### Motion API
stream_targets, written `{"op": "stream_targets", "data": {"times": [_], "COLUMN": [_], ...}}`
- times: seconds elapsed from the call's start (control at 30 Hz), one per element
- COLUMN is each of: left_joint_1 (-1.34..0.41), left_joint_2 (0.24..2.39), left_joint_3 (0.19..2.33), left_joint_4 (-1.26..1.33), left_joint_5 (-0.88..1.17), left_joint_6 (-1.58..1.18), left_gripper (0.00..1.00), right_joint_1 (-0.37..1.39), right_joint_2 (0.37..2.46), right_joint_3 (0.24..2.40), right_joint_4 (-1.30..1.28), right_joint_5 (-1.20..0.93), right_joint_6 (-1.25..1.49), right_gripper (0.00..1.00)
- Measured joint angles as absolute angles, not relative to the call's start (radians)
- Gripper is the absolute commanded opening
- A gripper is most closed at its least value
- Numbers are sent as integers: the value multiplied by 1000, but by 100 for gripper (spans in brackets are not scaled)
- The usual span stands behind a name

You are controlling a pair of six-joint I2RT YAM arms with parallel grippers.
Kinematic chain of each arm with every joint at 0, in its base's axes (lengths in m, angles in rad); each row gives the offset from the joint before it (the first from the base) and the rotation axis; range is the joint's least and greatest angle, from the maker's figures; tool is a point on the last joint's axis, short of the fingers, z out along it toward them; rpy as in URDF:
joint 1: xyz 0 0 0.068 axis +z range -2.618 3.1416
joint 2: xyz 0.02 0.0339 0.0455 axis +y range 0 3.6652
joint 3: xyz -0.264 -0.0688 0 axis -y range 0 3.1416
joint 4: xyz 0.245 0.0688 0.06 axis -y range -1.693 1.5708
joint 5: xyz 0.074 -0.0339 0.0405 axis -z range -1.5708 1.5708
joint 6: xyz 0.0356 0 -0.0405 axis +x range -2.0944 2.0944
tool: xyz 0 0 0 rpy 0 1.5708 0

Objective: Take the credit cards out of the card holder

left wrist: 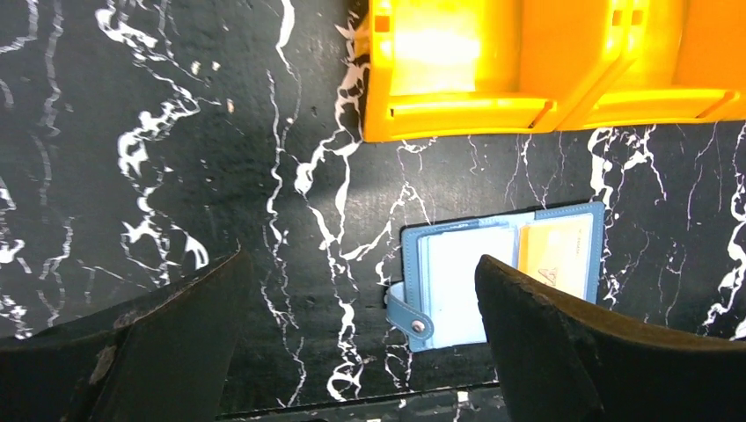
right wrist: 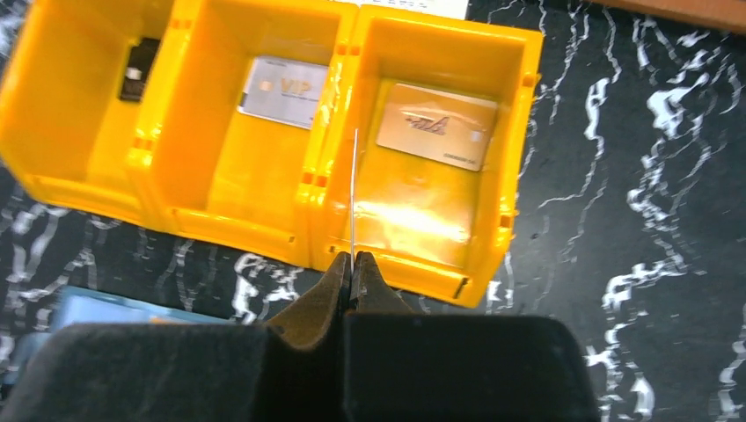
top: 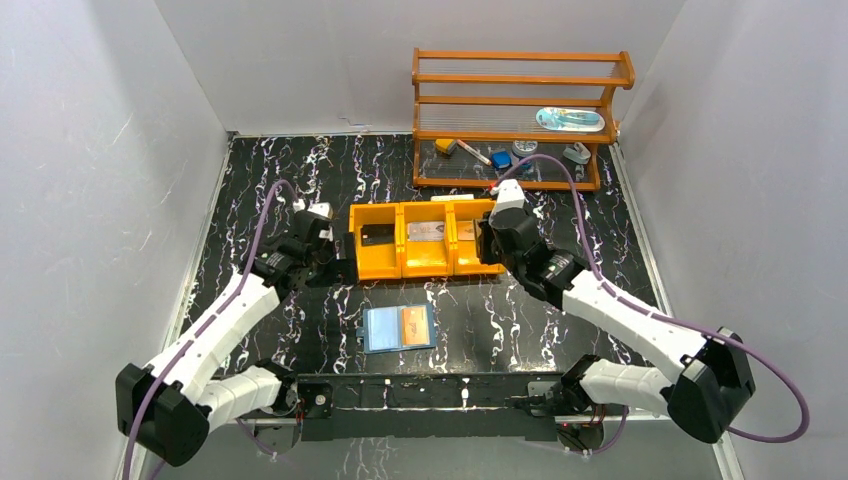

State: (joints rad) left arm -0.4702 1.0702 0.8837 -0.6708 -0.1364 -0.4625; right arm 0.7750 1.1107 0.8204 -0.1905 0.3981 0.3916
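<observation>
The blue card holder [top: 398, 328] lies open on the black marble table, with an orange credit card [top: 415, 322] in its right leaf. It also shows in the left wrist view as card holder [left wrist: 457, 281] with the orange card [left wrist: 554, 255]. My left gripper [top: 335, 270] hovers open and empty [left wrist: 356, 264] by the orange tray's left end. My right gripper [top: 490, 250] is shut [right wrist: 354, 259] on a thin card [right wrist: 354, 193] seen edge-on above the tray's right compartment. In the tray lie a dark card [right wrist: 139, 70], a silver card [right wrist: 283, 88] and a silvery-gold card [right wrist: 437, 126].
The orange three-compartment tray [top: 385, 265] stands mid-table between the two grippers. A wooden shelf rack [top: 520, 100] with small items stands at the back right. White walls enclose the table on the left, back and right.
</observation>
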Motion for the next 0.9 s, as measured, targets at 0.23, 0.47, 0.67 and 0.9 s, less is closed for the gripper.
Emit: {"op": "stream_targets", "data": {"times": [0.23,0.47,0.67,0.9], "left_joint_1": [-469,-468,-468,-468], "left_joint_2": [960,951,951,950], "left_joint_3": [832,791,791,778], "left_joint_4": [-620,-587,-549,-531], "left_joint_5": [-196,-203,-226,-228], "left_joint_6": [-425,-406,-384,-376], "left_gripper": [98,98,98,98], "right_joint_1": [725,699,654,602], "right_joint_2": [1240,1393,1491,1504], "right_joint_3": [923,1026,1076,1081], "right_joint_4": [-243,-307,-353,-341], "right_joint_5": [320,216,194,121], "right_joint_6": [76,-262,-503,-717], "right_gripper": [0,0,0,0]}}
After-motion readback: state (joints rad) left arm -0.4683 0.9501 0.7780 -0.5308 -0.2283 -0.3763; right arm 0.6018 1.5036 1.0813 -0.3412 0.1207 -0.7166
